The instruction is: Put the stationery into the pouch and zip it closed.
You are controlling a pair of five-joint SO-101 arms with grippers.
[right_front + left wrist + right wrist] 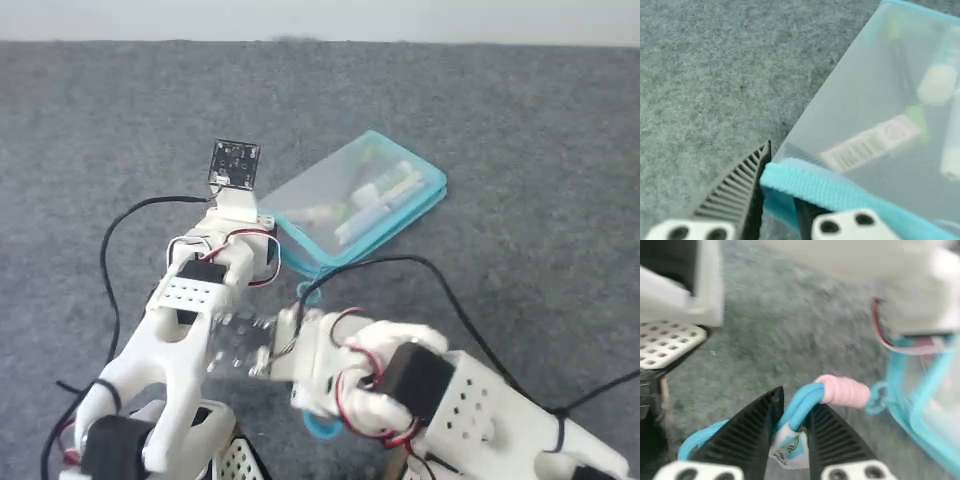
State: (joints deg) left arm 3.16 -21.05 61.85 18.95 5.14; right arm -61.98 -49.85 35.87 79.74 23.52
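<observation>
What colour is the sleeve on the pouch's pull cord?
The cylindrical sleeve is pink; right wrist view shows it best.

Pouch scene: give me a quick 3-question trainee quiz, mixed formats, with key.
1. True or false: the left claw is clamped on the edge of the translucent zip pouch with turquoise trim.
2. Multiple choice: what does the right claw hold? A) a loose pen; B) the blue looped cord with a pink bead; C) nothing.
3. Short answer: where is the stationery right now?

Key: 1 true; 2 B; 3 inside the pouch, visible through its translucent side.
</observation>
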